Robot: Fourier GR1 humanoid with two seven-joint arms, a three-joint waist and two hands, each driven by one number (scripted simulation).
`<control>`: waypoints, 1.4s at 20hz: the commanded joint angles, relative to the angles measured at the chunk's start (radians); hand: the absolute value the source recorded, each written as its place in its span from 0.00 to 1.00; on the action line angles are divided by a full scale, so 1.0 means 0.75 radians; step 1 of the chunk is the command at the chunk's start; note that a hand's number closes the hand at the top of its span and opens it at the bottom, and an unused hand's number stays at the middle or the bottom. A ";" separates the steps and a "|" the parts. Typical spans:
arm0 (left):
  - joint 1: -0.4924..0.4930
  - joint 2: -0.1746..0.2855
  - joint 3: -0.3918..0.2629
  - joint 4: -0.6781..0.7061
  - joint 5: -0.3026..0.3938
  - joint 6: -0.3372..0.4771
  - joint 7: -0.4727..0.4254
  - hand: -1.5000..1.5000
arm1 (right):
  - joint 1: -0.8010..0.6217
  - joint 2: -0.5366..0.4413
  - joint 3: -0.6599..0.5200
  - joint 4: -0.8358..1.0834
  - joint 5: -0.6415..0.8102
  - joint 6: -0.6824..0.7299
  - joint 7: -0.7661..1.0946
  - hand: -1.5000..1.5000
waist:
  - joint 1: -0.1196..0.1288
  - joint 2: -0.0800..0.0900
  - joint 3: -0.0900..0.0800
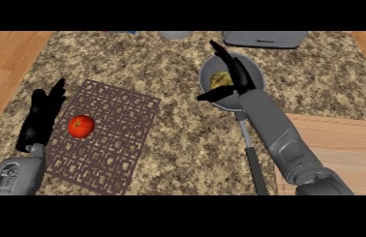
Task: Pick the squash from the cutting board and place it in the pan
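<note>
Seeing yellow squash (220, 79) inside the grey pan (208, 70), partly hidden by the right hand (239, 76) above it, fingers straight, thumb spread, holding nothing. Tomato (81, 126) sits on the placemat (114, 134). Left hand (41, 117) rests open at the placemat's left edge.

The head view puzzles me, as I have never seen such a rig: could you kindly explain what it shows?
The camera sits at the robot's head and looks steeply down at a speckled counter. The two grey forearms with black hands belong to the robot. Its left hand rests open, fingers up, at the left edge of a brown placemat, on which lies a red tomato. Its right hand is open over a grey pan with a long handle. A yellowish squash lies in the pan. Neither hand holds anything.
</note>
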 commanded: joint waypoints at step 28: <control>0.075 -0.011 0.024 -0.025 0.000 -0.019 -0.054 0.50 | 0.226 -1.001 -0.199 0.033 -0.174 0.868 -0.150 0.00 | -0.004 0.003 0.006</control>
